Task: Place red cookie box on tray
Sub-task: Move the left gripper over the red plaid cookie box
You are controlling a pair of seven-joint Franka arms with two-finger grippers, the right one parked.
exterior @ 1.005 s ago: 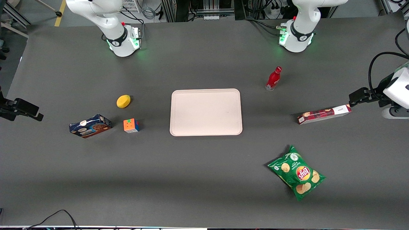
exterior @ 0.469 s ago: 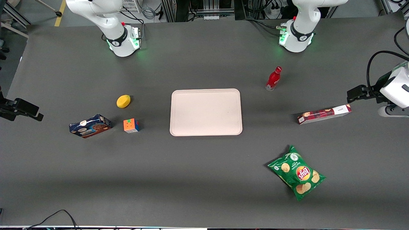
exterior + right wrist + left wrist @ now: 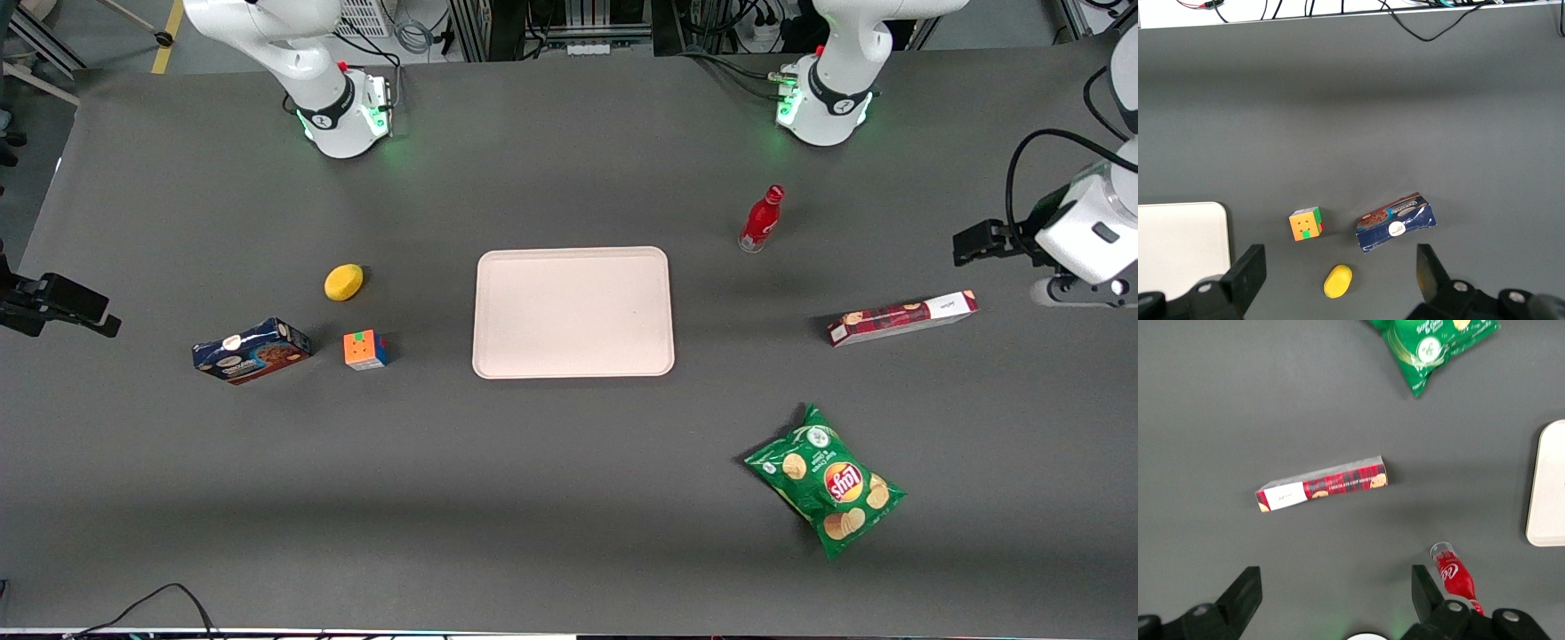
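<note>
Front view takes in the whole table: tray [image 3: 573, 312] at the middle with nothing on it, red cookie box [image 3: 902, 317] lying flat toward the working arm's end, well apart from the tray. The left wrist view shows only a rounded edge of the tray [image 3: 1546, 483], but gives the box [image 3: 1321, 483] from above, its white end plain. The red bottle [image 3: 762, 219] stands farther from the front camera than the box; the green chip bag [image 3: 825, 480] lies nearer.

The gripper [image 3: 1335, 590] is spread wide, holding nothing, raised over bare table beside the box, touching neither box nor bottle [image 3: 1456, 575].
</note>
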